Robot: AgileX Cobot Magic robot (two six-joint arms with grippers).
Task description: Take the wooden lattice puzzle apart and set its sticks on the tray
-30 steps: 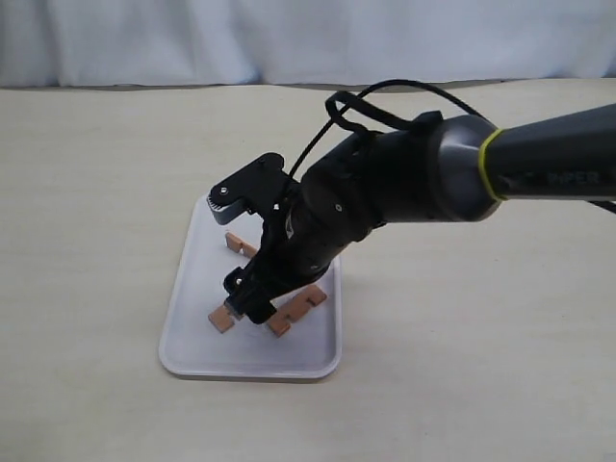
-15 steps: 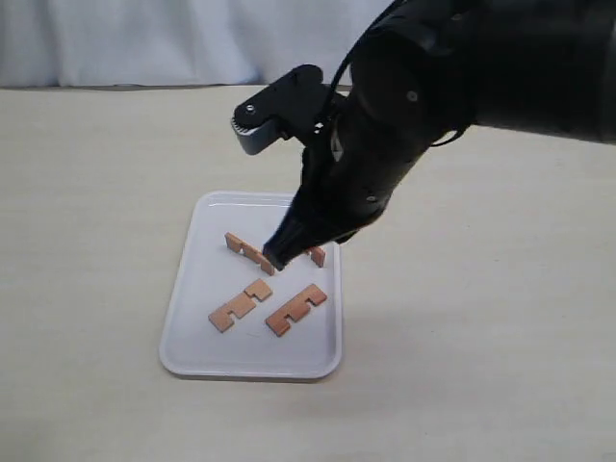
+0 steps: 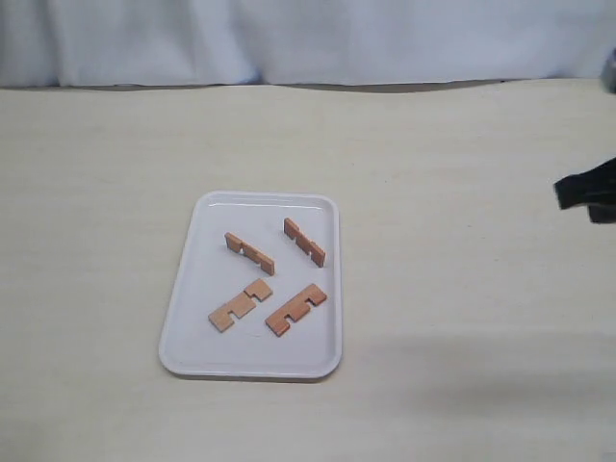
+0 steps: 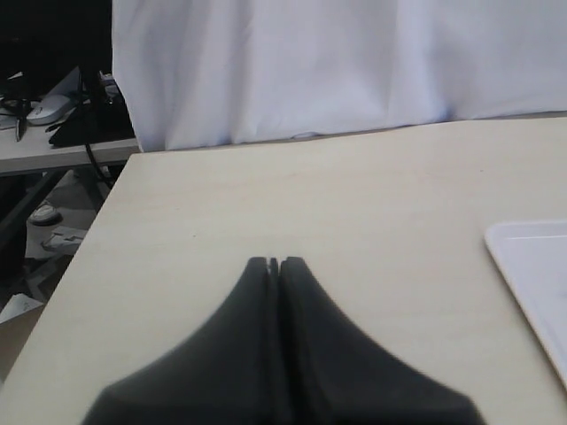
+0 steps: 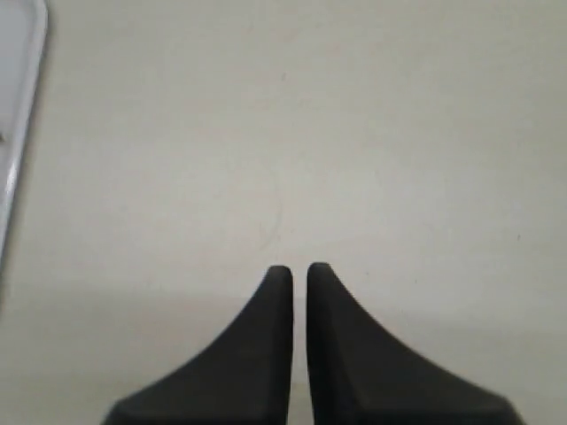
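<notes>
The white tray (image 3: pixel 289 348) lies on the table left of centre. Several reddish-brown notched sticks rest apart on it: one at the back left (image 3: pixel 249 253), one at the back right (image 3: pixel 304 242), one at the front left (image 3: pixel 240 304), one at the front right (image 3: pixel 295 309). No assembled lattice shows. My left gripper (image 4: pixel 274 262) is shut and empty over bare table, with a tray corner (image 4: pixel 532 266) off to one side. My right gripper (image 5: pixel 299 268) is shut to a thin slit and holds nothing; the tray rim (image 5: pixel 19 88) sits at that picture's edge.
A dark part of the right arm (image 3: pixel 589 192) pokes in at the far right of the exterior view. A white curtain (image 3: pixel 308 38) hangs behind the table. The left wrist view shows the table's side edge (image 4: pixel 84 257) and clutter beyond it.
The right arm has pulled back from over the tray to the far right edge of the view. All the sticks on the tray now show uncovered.
</notes>
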